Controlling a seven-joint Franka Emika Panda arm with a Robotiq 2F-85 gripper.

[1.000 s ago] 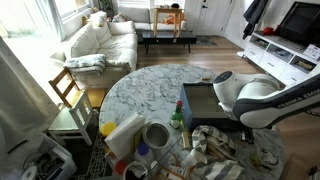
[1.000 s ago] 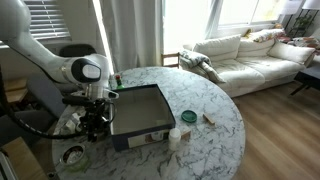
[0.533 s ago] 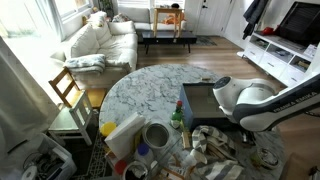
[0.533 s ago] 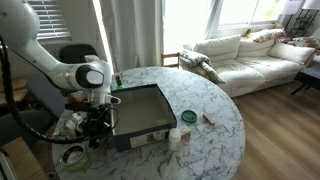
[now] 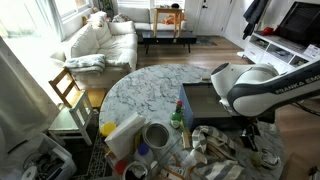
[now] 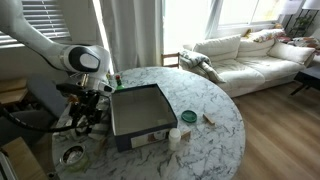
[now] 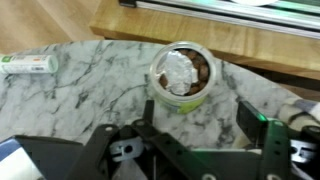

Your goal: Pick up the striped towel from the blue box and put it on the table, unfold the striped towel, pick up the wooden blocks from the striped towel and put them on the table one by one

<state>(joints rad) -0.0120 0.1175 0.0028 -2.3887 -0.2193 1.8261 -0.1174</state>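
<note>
In an exterior view the arm [image 6: 85,60] stands at the far left. It reaches down beside the blue box [image 6: 145,136], at about 9 o'clock from it, near the edge of the marble worktop [image 6: 215,100]. The box sits flat on the worktop and its floor looks grey. At 3 o'clock from the box lies a green lid [image 6: 188,117].

In an exterior view a pale and dark heap [image 5: 213,148] lies at 6 o'clock from the box. It is the striped towel.

In the wrist view a white bottle [image 7: 28,64] lies flat at 10 o'clock. A round cup [image 7: 183,77] stands on the marble near the centre, with something crumpled and white and something brown inside it. Behind it, at 12 o'clock, runs a wooden edge [image 7: 200,35]. The tool [image 7: 195,150] fills the lower part of the view at 6 o'clock from the cup and apart from it. Its fingers [image 7: 125,150] are spread wide, with nothing held between them.
</note>
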